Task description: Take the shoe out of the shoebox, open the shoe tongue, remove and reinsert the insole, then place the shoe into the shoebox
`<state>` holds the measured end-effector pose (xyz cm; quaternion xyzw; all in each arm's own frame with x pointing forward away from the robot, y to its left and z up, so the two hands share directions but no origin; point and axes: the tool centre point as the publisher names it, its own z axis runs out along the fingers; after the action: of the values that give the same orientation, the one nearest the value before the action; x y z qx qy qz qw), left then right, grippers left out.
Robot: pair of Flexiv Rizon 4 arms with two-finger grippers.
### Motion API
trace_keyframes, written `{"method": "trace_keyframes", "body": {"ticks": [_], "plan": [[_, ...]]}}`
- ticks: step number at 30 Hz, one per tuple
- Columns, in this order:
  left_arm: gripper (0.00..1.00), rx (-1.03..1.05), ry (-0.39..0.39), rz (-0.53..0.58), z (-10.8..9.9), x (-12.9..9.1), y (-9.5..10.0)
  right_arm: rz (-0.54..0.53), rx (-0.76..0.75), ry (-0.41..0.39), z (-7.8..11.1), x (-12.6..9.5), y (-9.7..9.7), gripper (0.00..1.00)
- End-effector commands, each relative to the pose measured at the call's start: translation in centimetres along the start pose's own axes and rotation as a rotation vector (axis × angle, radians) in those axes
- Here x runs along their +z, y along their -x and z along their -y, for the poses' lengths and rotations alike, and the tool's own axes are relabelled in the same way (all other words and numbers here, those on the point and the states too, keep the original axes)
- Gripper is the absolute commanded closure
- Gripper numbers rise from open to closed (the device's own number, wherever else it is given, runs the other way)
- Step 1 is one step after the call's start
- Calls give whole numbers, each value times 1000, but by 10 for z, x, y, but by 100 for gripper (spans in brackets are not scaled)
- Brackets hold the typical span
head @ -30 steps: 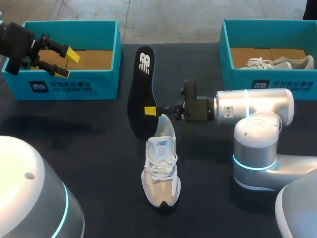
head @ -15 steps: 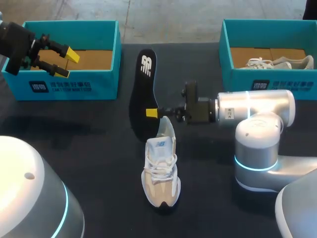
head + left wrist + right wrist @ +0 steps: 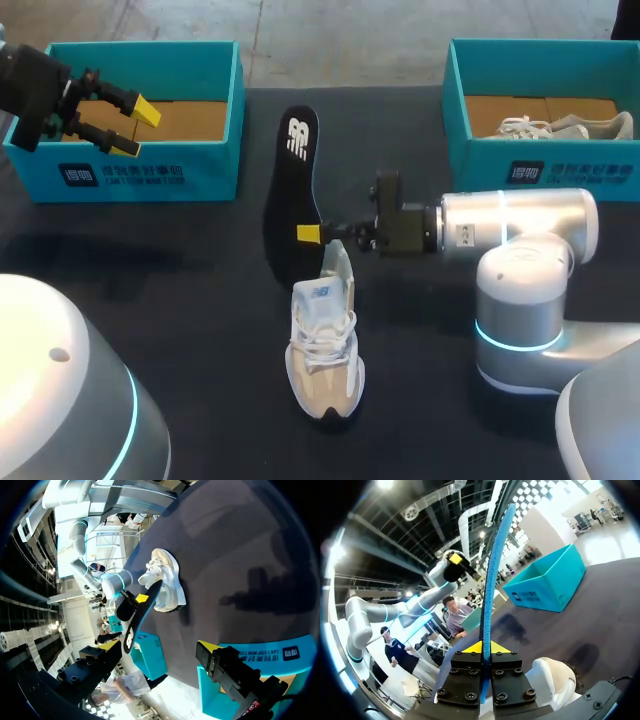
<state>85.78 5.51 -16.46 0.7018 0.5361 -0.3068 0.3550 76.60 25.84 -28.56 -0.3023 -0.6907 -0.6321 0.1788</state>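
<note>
The insole [image 3: 290,190] was clamped edge-on in the right tool [image 3: 312,234], its length running away from the shoe [image 3: 325,340], whose heel lay just below on the worktop [image 3: 180,300]. The left tool [image 3: 135,128], fingers apart, hung far off over a shoebox [image 3: 140,172].
</note>
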Motion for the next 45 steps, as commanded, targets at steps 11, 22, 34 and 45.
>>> {"method": "trace_keyframes", "body": {"ticks": [11,22,34,45], "plan": [[0,0,1,-3,1,0,0,-10,-55,-5,-16,7,-15,100],[0,0,1,-3,1,0,0,-23,-72,-22,-25,20,-13,100],[0,0,1,-3,1,0,0,-28,-84,-27,-29,26,-12,100],[0,0,1,-3,1,0,0,-26,-96,-29,-33,26,-5,100]]}}
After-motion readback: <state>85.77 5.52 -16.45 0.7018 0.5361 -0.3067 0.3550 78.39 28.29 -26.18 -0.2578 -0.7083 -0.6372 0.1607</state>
